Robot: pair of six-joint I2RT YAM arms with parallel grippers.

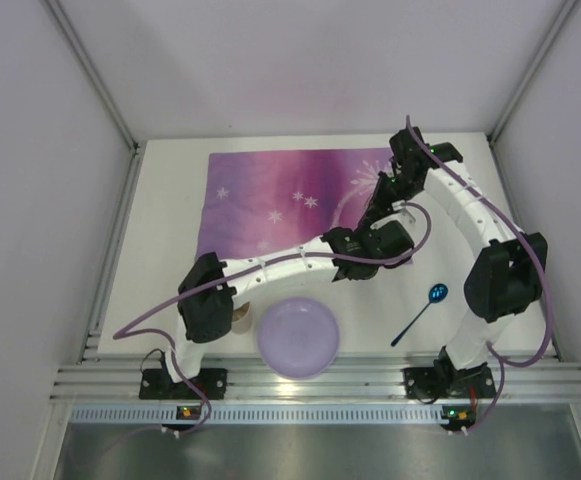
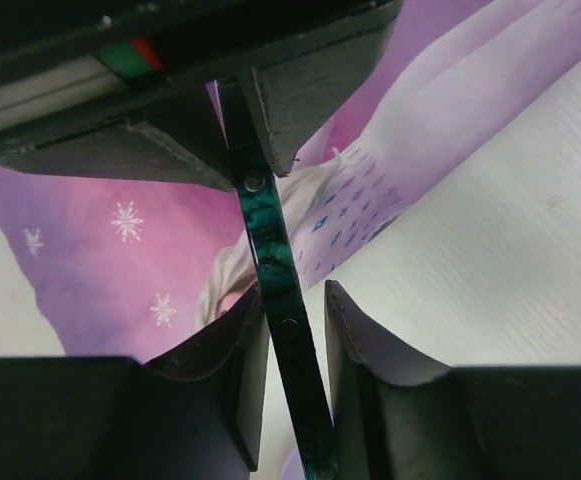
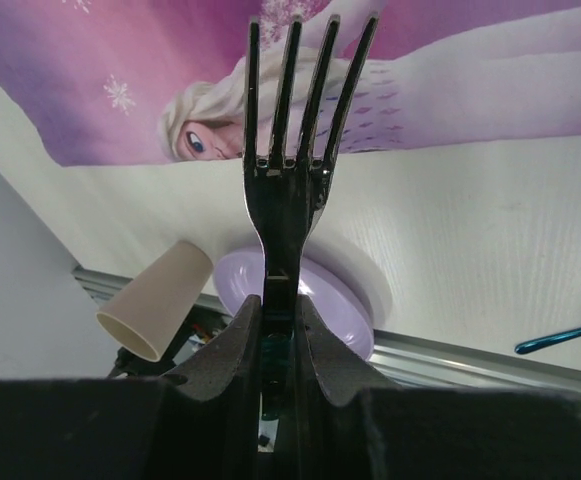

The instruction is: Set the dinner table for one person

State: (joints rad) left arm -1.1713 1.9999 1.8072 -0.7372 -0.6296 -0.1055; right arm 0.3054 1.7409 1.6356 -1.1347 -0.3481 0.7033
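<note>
A dark green fork [image 3: 288, 150] is clamped by its handle in my right gripper [image 3: 278, 300], tines pointing away, above the white dinner table [image 3: 470, 230]. In the left wrist view the fork's handle [image 2: 275, 260] runs down from the right gripper's fingers [image 2: 320, 110] into my left gripper [image 2: 295, 300]. The left jaws stand on either side of the handle with a gap on the right side. In the top view the two grippers meet, left [image 1: 355, 255] and right [image 1: 380, 215], over the placemat's [image 1: 270, 200] near right corner.
A lilac plate [image 1: 298, 337] sits at the table's [image 1: 170, 230] near edge, a beige cup [image 1: 240, 318] lying left of it by the left arm's base. A blue spoon [image 1: 420, 312] lies near the right arm's base. White walls enclose the table.
</note>
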